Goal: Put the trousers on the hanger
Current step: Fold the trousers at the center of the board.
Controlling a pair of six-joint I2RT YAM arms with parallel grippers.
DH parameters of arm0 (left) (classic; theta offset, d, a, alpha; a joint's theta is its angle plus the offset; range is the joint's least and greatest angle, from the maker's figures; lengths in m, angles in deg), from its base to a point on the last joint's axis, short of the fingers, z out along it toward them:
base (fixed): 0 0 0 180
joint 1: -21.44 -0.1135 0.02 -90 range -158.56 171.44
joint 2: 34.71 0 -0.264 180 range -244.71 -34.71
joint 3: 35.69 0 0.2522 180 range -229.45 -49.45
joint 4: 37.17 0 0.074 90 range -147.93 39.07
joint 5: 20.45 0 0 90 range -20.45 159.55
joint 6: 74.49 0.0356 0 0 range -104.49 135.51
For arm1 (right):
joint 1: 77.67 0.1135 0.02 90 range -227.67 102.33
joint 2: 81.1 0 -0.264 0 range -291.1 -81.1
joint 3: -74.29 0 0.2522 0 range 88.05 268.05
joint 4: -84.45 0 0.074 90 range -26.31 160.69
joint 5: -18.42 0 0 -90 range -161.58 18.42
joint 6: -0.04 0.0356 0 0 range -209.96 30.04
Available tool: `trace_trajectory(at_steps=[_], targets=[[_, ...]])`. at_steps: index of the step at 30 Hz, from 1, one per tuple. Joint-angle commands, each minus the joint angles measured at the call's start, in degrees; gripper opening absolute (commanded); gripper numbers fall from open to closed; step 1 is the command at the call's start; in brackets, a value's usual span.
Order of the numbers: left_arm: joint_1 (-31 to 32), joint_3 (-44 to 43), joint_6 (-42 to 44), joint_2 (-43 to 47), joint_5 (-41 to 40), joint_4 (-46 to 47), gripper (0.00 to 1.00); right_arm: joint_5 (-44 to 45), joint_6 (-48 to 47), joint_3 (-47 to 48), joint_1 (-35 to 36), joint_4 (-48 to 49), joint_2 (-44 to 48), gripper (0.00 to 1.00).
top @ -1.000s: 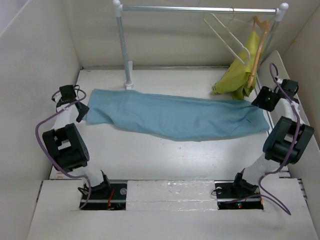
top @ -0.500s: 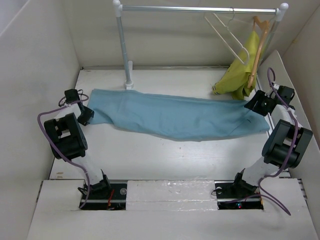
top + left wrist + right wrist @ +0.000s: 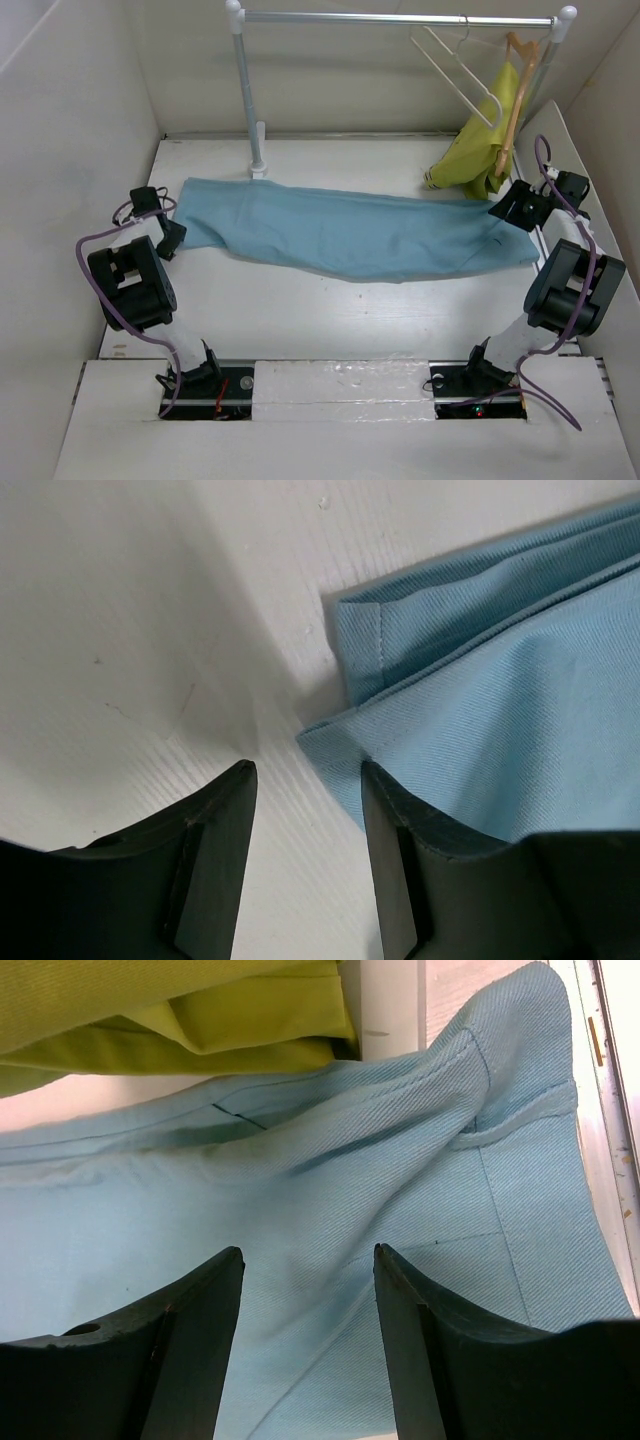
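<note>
Top external view gives me both arms only as small dark shapes, so I cannot read jaw spacing from there. What it does show is the trousers (image 3: 350, 235) lying flat and lengthwise across the white surface (image 3: 300, 310), one end by each arm. The hanger (image 3: 455, 70) hangs by its hook from the rail (image 3: 400, 17) at the back, well apart from the trousers, and its lower right corner runs close to the yellow-green garment (image 3: 480, 150), where I lose its outline. That garment hangs from a wooden hanger (image 3: 518, 90) and droops to the surface just beside the far edge of the trousers. In the left wrist view the left end effector (image 3: 305, 780) is released, fingers spread. A hemmed corner of the cloth lies in the gap, close against the right-hand finger, which hides part of the edge, and the rest of the leg is cut off by the frame. I cannot tell whether the fingertips touch the surface. In the right wrist view the right end effector (image 3: 308, 1255) is likewise spread wide and grasps nothing. It sits over rumpled blue fabric with stitched seams, and I cannot tell whether its tips touch the cloth.
</note>
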Motion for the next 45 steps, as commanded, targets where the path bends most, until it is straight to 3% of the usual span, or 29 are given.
trace_trajectory(at_steps=[1,4,7,8,10,23,27,28,29,31,32,34,41,45], targets=[[0.0,1.3,-0.8,0.1,3.4,3.7,0.42,-0.9,-0.7,1.2,0.2,3.1,0.0,0.6],[0.0,0.9,-1.0,-0.5,4.8,6.4,0.41,-2.1,-0.4,0.0,0.7,4.5,-0.4,0.6],[0.0,-0.1,-1.6,-0.6,4.8,7.2,0.33,-3.0,0.1,-1.1,1.2,6.2,-0.5,0.59],[0.0,-0.9,-1.6,-0.6,4.4,7.2,0.13,-3.1,0.3,-1.5,1.2,6.4,-0.4,0.59],[0.0,-1.8,-1.5,-0.2,2.8,6.3,0.0,-3.1,0.0,-1.6,1.2,6.2,-0.4,0.59],[0.0,-10.0,2.5,-0.3,-6.0,2.7,0.0,-2.1,-0.5,-1.7,-0.5,5.3,-1.4,0.59],[0.0,-13.8,2.8,-5.9,-11.2,-0.7,0.0,-2.3,-0.4,-1.3,-1.1,5.4,-2.1,0.6],[0.0,-14.7,2.6,-7.1,-11.6,-1.8,0.04,-2.6,-0.3,-1.0,-1.8,5.1,-2.2,0.6],[0.0,-16.6,2.1,-8.2,-11.8,-3.1,0.23,-2.9,-0.1,-0.7,-1.9,5.1,-2.2,0.6],[0.0,-17.3,2.4,-9.8,-10.4,-4.4,0.4,-3.6,-0.3,0.8,-2.4,3.9,-2.3,0.65],[0.0,-16.3,2.1,-9.7,-10.4,-4.2,0.59,-3.6,-0.6,1.3,-2.4,3.3,-2.4,0.66],[0.0,-14.4,1.4,-7.5,-10.0,-2.8,0.7,-3.4,-0.6,2.1,-2.4,2.5,-2.0,0.69],[0.0,-6.2,0.2,-2.9,-4.9,1.3,0.76,-3.1,0.7,2.0,-2.9,1.6,0.4,0.7],[0.0,-7.7,0.2,-6.2,-2.2,1.2,0.76,-0.8,2.7,-2.2,-6.9,1.6,1.9,0.7]])
